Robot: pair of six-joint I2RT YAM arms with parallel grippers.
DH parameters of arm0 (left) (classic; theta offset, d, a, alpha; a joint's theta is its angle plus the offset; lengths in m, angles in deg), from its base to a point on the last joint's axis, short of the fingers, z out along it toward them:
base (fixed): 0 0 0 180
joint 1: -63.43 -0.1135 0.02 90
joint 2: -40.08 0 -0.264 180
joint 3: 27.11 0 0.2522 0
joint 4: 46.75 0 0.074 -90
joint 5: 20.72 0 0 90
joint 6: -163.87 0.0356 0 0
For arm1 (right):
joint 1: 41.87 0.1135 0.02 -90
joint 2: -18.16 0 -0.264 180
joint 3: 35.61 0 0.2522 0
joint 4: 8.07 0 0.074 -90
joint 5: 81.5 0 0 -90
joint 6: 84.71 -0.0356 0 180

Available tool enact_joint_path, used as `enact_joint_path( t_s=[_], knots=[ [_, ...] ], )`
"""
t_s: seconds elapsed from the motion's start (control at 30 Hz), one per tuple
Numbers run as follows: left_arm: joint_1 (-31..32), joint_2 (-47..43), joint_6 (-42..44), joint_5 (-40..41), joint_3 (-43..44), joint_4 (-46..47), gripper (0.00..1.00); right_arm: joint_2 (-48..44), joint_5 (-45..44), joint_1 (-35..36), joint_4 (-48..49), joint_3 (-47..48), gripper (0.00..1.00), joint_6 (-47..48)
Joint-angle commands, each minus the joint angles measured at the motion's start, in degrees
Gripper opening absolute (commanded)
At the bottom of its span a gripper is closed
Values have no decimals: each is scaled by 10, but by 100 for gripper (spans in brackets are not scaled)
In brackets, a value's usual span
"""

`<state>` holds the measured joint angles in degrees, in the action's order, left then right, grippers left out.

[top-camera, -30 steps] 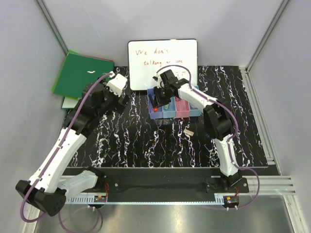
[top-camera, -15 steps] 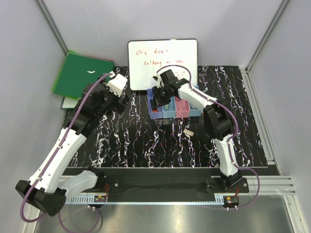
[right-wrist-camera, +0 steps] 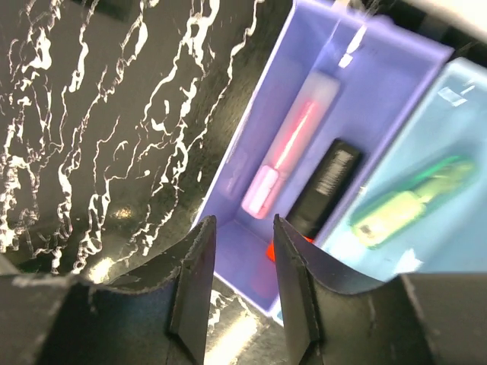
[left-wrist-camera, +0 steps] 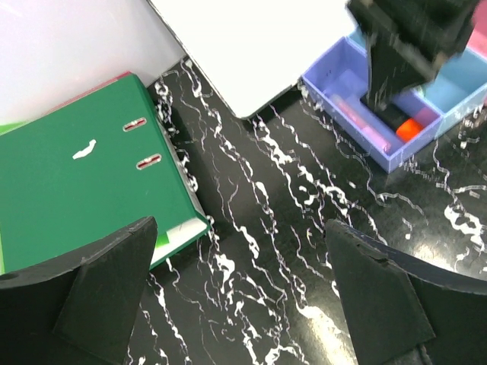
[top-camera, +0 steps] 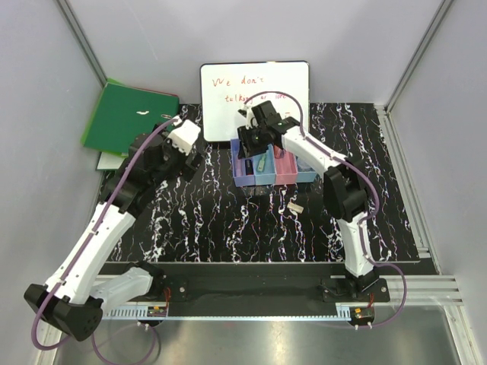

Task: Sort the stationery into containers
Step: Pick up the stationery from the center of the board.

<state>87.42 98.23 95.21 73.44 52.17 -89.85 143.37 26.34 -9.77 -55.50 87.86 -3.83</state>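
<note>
Right gripper [right-wrist-camera: 242,224] now lifted above purple bin [right-wrist-camera: 365,84], jaws part-spread, empty; a moment ago it sat lower with orange tip between them. Orange highlighter [right-wrist-camera: 327,182] lies in bin beside pink highlighter [right-wrist-camera: 293,148]. Drop looks done. Left gripper [left-wrist-camera: 240,228] wide, empty, over worktop [left-wrist-camera: 304,289].

The right claw [right-wrist-camera: 242,228] partly hides the orange highlighter [right-wrist-camera: 329,182] lying in the purple-blue bin [right-wrist-camera: 365,84]
</note>
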Motion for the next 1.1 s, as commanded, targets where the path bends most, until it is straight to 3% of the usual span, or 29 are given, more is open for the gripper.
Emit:
enact_joint_path(
  t_s=[0.0, 0.23, 0.4, 0.5, 0.57, 0.63, 1.07],
  knots=[
    [-3, -23, 19, -18, -28, 23, 99, -109, -46, -4, 8, 19, 44, 81],
    [-3, -17, 30, -100, -41, 2, 99, -273, -41, -4, -97, -120, 47, 373],
    [-3, -1, 25, -99, -27, -5, 99, -365, -34, -3, -212, -245, 52, 486],
    [-3, -7, 19, -101, -24, -6, 99, -400, -54, -3, -220, -324, 59, 537],
    [-3, -14, 20, -106, -23, -11, 99, -407, -63, -3, -221, -362, 69, 562],
    [-3, -22, 23, -103, -22, -13, 99, -408, -67, -3, -221, -389, 72, 582],
    [-3, -33, 19, -103, -9, -26, 99, -293, -85, -27, -142, -423, 75, 640]
  ],
)
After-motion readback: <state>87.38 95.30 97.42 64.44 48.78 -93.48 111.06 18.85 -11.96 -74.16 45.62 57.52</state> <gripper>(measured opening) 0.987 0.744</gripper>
